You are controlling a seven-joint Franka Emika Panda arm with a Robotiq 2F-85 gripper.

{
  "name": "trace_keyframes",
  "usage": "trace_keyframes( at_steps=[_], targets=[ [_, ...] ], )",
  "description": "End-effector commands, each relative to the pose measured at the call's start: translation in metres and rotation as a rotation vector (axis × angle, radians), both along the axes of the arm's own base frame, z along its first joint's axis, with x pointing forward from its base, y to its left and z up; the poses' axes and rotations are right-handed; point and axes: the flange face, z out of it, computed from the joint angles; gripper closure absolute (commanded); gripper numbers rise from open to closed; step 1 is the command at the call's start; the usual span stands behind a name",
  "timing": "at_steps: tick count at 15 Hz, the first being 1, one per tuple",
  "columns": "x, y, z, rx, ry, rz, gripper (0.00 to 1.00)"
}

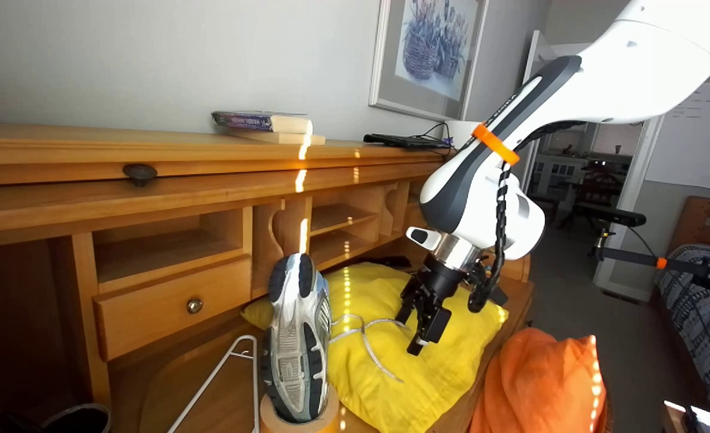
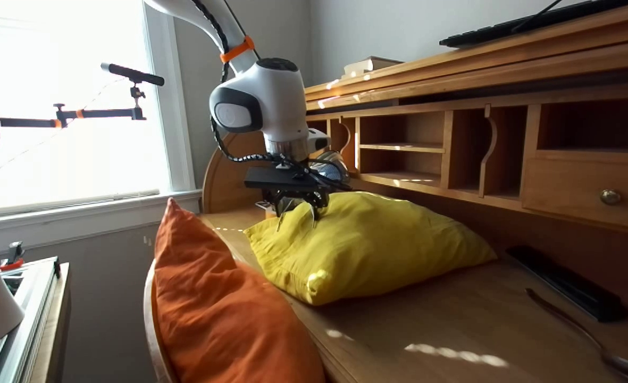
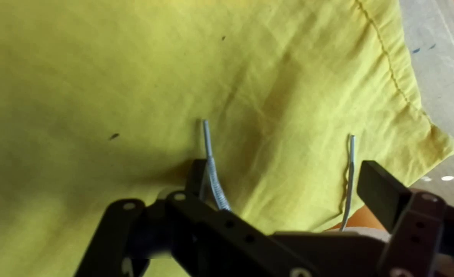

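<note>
- Gripper, jaws apart, points down over a yellow pillow.
- Pillow lies along the front edge of the surface.
- Two shoelace ends between the jaws.
- Gray shoe stands upright nearby.

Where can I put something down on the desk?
Bare wood lies between the yellow pillow, the flat black thing and the spoon. The cubby over a drawer looks bare too. It's crowded around the shoe: tape roll, hanger, pillow. Laces lie by the claw.
</note>
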Motion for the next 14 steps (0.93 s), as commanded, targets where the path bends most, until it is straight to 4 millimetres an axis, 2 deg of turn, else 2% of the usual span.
trace_keyframes(
  at_steps=[1, 14],
  targets=[
    [0.0, 0.01, -0.001, 0.039, 0.01, -0.02, 0.0],
    [-0.003, 0.048, 0.005, 0.078, 0.08, -0.157, 0.0]
  ],
)
